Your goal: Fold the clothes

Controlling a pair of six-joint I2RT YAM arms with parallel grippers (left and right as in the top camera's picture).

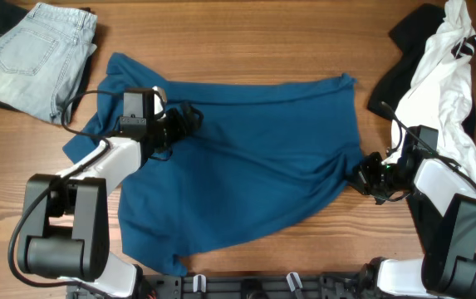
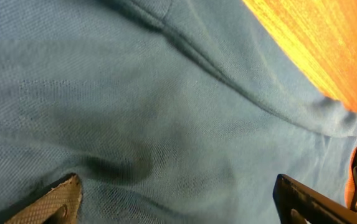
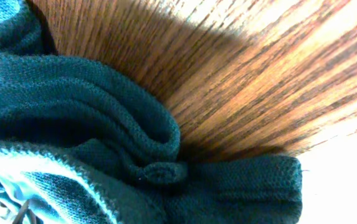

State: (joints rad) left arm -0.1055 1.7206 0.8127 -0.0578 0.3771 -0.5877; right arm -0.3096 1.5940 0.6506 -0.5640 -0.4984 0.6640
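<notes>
The clothes, a large teal-blue shirt [image 1: 246,174], lie spread and wrinkled across the middle of the table. My left gripper [image 1: 189,120] rests low over the shirt's upper left part. In the left wrist view its fingers [image 2: 57,199] stand wide apart over the teal fabric [image 2: 166,112], with nothing pinched between them. My right gripper [image 1: 362,176] is at the shirt's right edge, shut on a bunch of the cloth. In the right wrist view the gathered folds [image 3: 91,118] fill the lower part of the view and hide the fingers.
Pale-blue jeans [image 1: 34,54] lie folded at the back left corner. A white garment with black cloth [image 1: 445,75] is heaped at the back right, close to my right arm. Bare wooden table [image 1: 246,41] shows behind the shirt.
</notes>
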